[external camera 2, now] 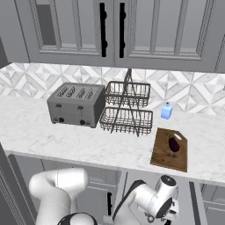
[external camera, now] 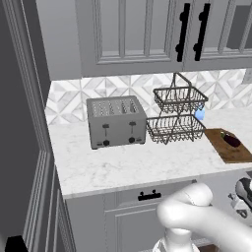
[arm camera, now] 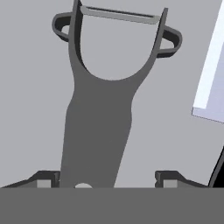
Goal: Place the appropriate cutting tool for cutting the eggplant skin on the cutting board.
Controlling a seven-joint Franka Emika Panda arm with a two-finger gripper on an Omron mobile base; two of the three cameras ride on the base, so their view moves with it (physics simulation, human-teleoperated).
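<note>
Fingertips of the gripper stand well apart in the hand view, one on each side of a dark grey peeler. The peeler's handle runs down between them and sits much nearer the left fingertip than the right one, and a clear gap lies between the handle and the right tip. Whether the left tip touches the handle cannot be told, so the jaws are spread and not clamped on it. The peeler's Y-shaped head, with its pale blade across the top, points away from the hand over a plain grey surface.

In the base views the hand hangs low, in front of the lower cabinets and below the edge of the white marble counter. On the counter the cutting board lies to the right of a two-tier wire basket and a toaster. The eggplant rests on the board's far part. A small blue bottle stands behind the board, near the tiled wall.
</note>
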